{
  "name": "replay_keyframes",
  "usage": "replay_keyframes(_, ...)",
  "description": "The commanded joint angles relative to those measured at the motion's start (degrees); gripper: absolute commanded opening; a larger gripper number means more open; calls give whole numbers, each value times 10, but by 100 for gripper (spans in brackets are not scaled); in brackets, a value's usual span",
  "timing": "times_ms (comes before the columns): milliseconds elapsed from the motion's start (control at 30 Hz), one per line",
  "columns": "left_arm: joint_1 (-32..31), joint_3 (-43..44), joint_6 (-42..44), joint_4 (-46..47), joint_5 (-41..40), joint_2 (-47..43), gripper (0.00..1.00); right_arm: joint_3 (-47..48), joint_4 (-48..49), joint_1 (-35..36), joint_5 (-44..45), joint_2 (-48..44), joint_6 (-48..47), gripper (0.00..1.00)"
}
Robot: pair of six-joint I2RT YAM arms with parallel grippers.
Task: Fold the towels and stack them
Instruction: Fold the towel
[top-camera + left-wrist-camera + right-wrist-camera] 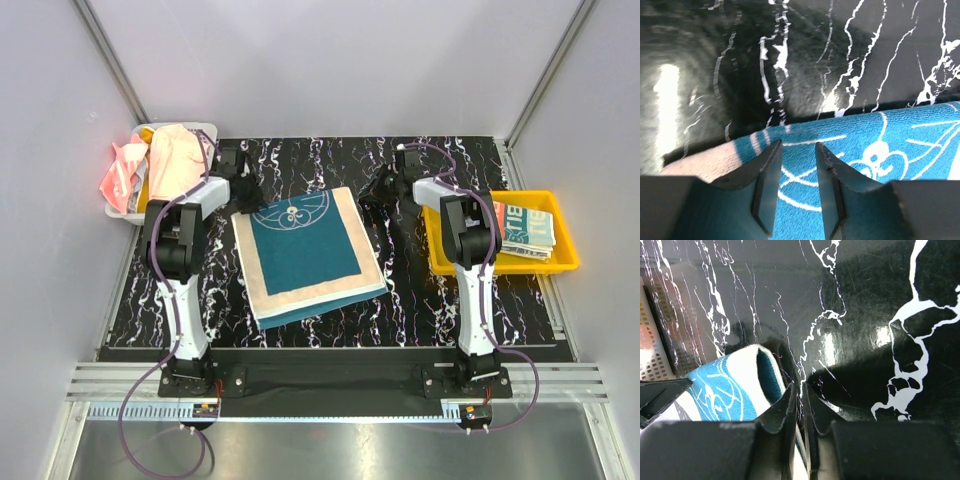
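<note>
A soft, square teal-and-cream towel (305, 255), terry-looped and printed with white line work, was laid folded at the middle of the glossy black marbled table (420, 300). The left gripper (797, 167) was held apart over its far left corner. The right gripper (802, 405) was drawn almost together at the far right corner; whether cloth was pinched could not be told. Dark tabletop was seen around every towel edge.
</note>
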Motion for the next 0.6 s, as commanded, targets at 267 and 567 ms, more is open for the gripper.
replay_keyframes(267, 4, -27, -13, -77, -196, -120, 42, 43, -5, 8, 31, -24, -66, 39)
replay_keyframes(567, 4, -60, -28, -80, -215, -99, 44, 149, -55, 42, 41, 25, -146, 54)
